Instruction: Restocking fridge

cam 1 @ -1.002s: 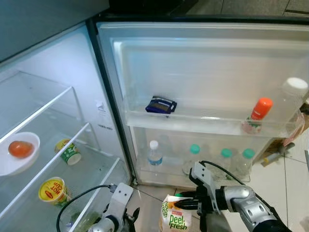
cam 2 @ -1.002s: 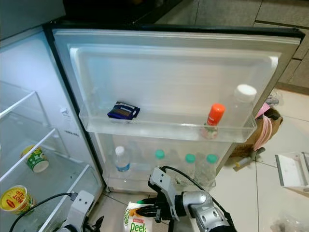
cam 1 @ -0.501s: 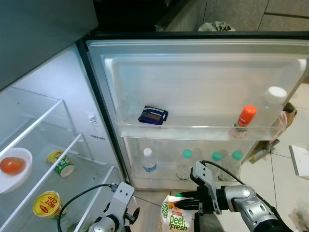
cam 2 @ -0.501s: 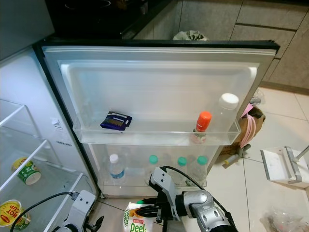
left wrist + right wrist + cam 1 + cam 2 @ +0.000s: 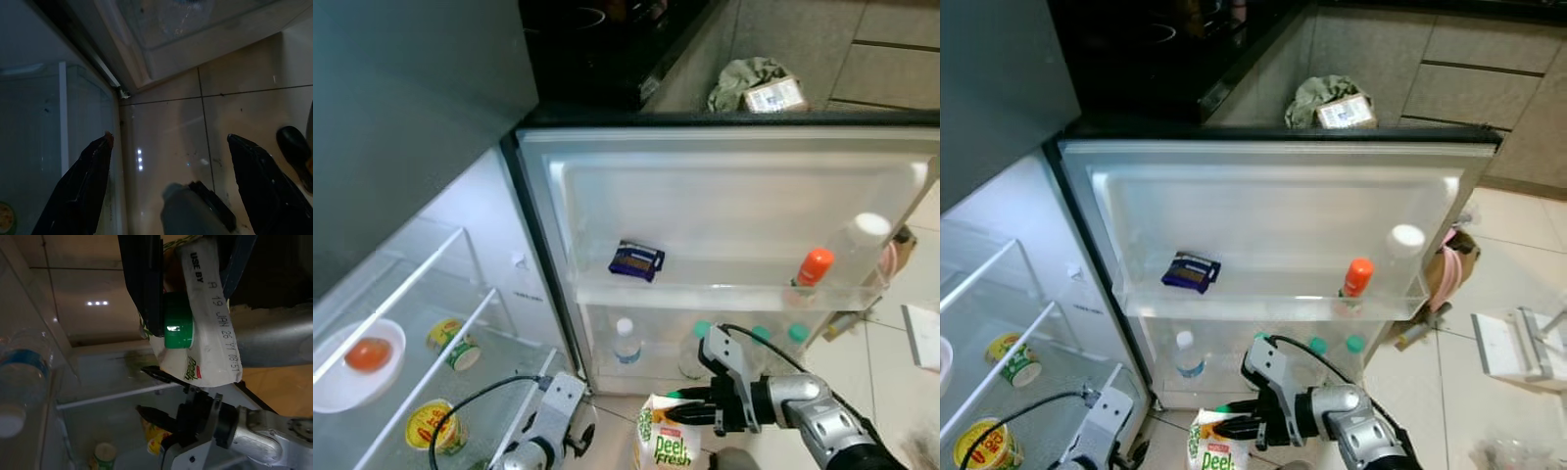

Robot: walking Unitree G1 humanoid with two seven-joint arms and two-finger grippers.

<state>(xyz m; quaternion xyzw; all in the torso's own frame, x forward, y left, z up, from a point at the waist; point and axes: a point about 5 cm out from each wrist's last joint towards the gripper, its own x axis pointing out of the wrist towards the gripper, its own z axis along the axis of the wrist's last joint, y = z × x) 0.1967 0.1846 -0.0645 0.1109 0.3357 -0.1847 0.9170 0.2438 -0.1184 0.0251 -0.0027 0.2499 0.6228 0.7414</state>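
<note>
Right pincer (image 5: pixel 688 410) clenched on the top of a juice carton (image 5: pixel 666 443), low before the open fridge door (image 5: pixel 724 186), same grip as a second ago. Left pincer (image 5: pixel 171 188) released, fingers spread above floor tiles (image 5: pixel 195 132). Camera raised since then. Upper door shelf (image 5: pixel 724 294): dark packet (image 5: pixel 637 259) toward its left end, orange-capped bottle (image 5: pixel 812 268) and white-capped bottle (image 5: pixel 858 245) at right. Lower door shelf: water bottles (image 5: pixel 626 340). Fridge shelves: bowl with a tomato (image 5: pixel 367 353), cup noodles (image 5: pixel 433 426).
</note>
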